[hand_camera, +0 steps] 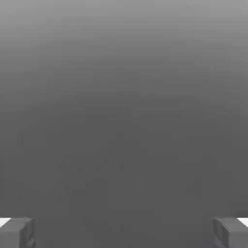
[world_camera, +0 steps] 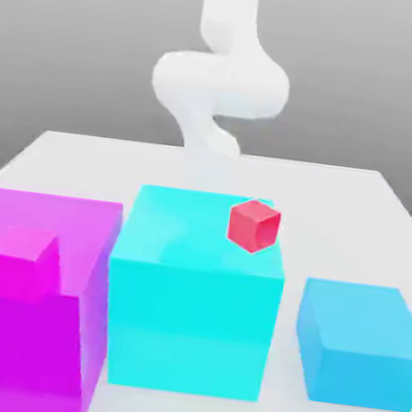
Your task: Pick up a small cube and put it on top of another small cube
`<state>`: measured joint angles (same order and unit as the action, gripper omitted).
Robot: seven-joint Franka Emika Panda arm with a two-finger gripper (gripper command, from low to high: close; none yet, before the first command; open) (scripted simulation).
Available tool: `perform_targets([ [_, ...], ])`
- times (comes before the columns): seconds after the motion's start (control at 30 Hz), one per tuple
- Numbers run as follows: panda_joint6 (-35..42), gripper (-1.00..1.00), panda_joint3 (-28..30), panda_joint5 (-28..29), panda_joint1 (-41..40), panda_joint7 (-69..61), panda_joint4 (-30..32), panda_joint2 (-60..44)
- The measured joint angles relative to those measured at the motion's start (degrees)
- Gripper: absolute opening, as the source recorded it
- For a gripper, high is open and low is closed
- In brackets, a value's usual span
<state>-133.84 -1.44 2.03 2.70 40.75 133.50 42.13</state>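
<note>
A white desk [world_camera: 357,187] carries coloured blocks. A small red cube [world_camera: 254,225] sits on top of a large cyan cube [world_camera: 192,308], near its far corner toward the exterior view's right. A small magenta cube [world_camera: 21,262] rests on a big magenta block [world_camera: 20,341]. A blue block [world_camera: 361,342] lies apart. The gripper [hand_camera: 124,232] is empty — jaws wide apart.
</note>
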Motion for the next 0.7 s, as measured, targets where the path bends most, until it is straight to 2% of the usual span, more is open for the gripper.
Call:
perform_targets([
  [0.4,-10.4,0.00,-6.0,8.3,13.6,-28.0,8.7,-19.7],
  [0.7,-18.4,0.00,-10.3,10.5,23.1,-51.3,15.1,-33.7],
])
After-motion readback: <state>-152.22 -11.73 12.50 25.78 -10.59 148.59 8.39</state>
